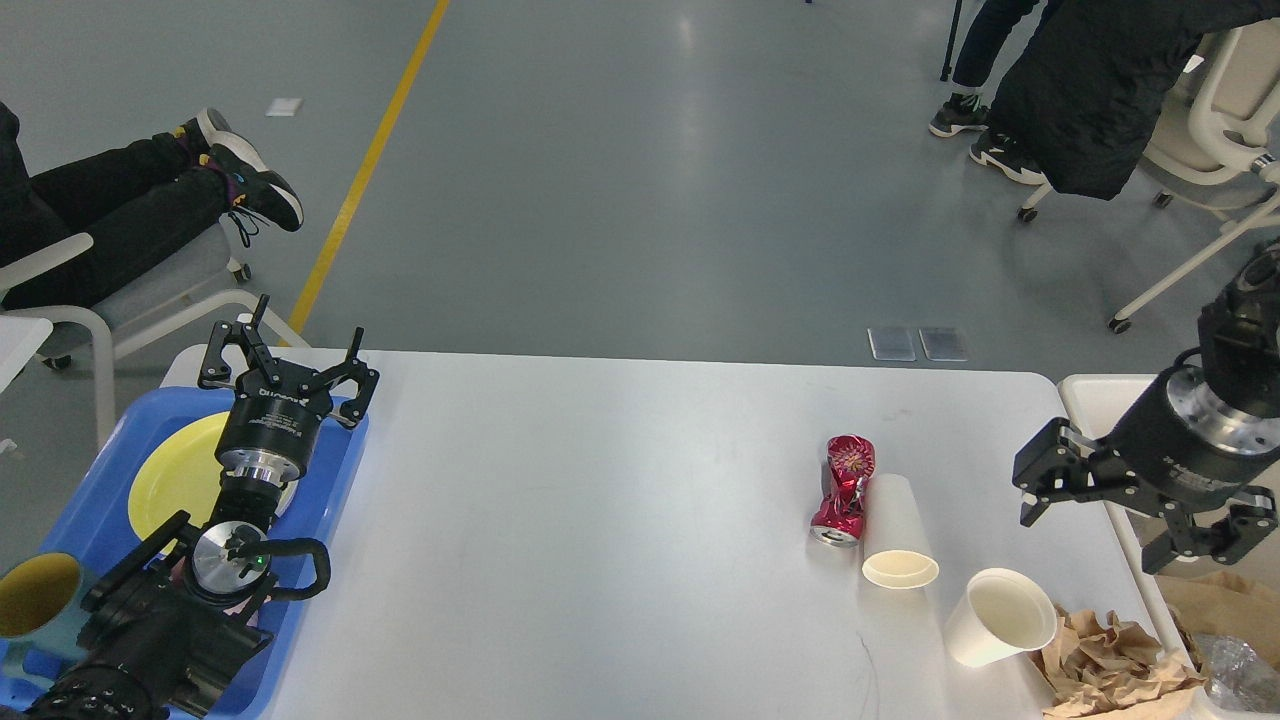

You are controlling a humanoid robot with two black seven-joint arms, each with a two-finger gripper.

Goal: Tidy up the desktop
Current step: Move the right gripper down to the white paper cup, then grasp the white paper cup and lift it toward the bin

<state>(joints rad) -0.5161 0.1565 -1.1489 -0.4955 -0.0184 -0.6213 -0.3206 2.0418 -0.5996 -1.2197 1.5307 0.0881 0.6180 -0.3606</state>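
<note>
The white desktop (620,480) spreads wide below both arms. On its right part a crushed red can (843,490) lies on its side, long axis running away from the robot, touching a tipped paper cup (897,535). Both lie left of and slightly below the right gripper (1090,505), clearly the nearer one, which points down, fingers spread and empty. The left gripper (290,350), also spread, hovers over a blue tray (340,470) holding a yellow plate (175,470).

at eight o'clock the left arm (160,620) hid part of the yellow plate (180,470) and blue tray (90,500). at five o'clock the crumpled brown paper (1110,660) ran off the bottom edge. the right arm (1220,400) was cut off at three o'clock.
</note>
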